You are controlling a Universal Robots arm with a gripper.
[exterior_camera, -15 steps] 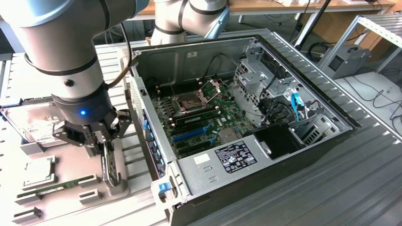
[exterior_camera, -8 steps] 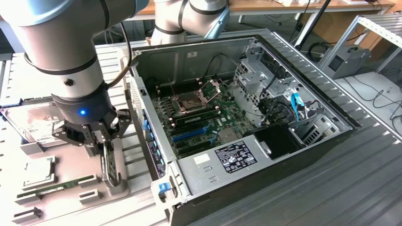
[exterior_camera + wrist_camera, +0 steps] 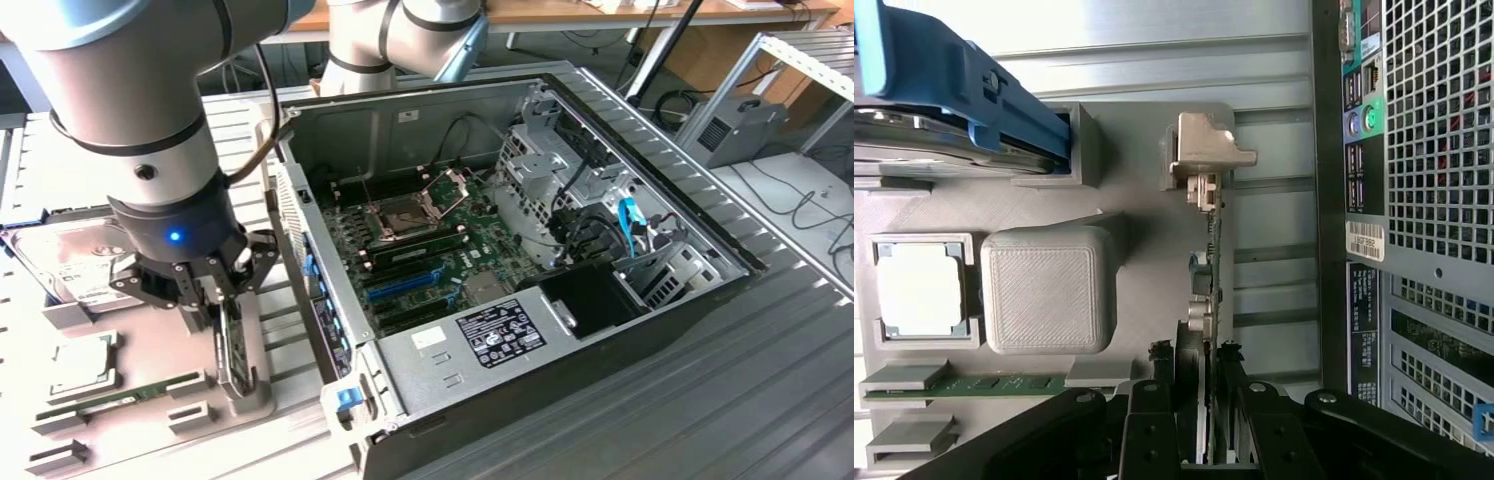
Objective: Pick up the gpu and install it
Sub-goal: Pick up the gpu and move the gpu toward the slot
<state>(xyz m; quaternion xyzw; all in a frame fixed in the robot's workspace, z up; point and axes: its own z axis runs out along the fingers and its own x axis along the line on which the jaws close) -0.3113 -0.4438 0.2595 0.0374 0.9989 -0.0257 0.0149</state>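
1. Exterior view: The arm's pincer [image 3: 220, 300] points straight down over the grey tray [image 3: 147, 335] on the counter [image 3: 747, 400], at the tray's edge nearest the open computer case [image 3: 667, 195]. Its fingers are drawn in narrow on the gpu [image 3: 238, 350], which stands on its long edge in a holder just beside the case wall. From here I cannot tell whether the card's lower edge has left the holder. A hard drive [image 3: 60, 255], a processor [image 3: 80, 365] and a green memory stick [image 3: 120, 397] lie toward the tray's opposite edge, well apart from the grip. The blue slots [image 3: 400, 287] on the board inside the case are bare, so by my reading this is the pick and nothing is installed.

2. Wrist view: The pincer [image 3: 1201, 420] clamps the gpu [image 3: 1210, 270] by both flat faces. The card is seen edge-on and runs straight to its silvery bracket [image 3: 1206, 150]. The hold looks square. To do the pick well, I would lift slowly along the card's own plane without any twist, so the bracket end does not snag on the holder or swing into the case wall.
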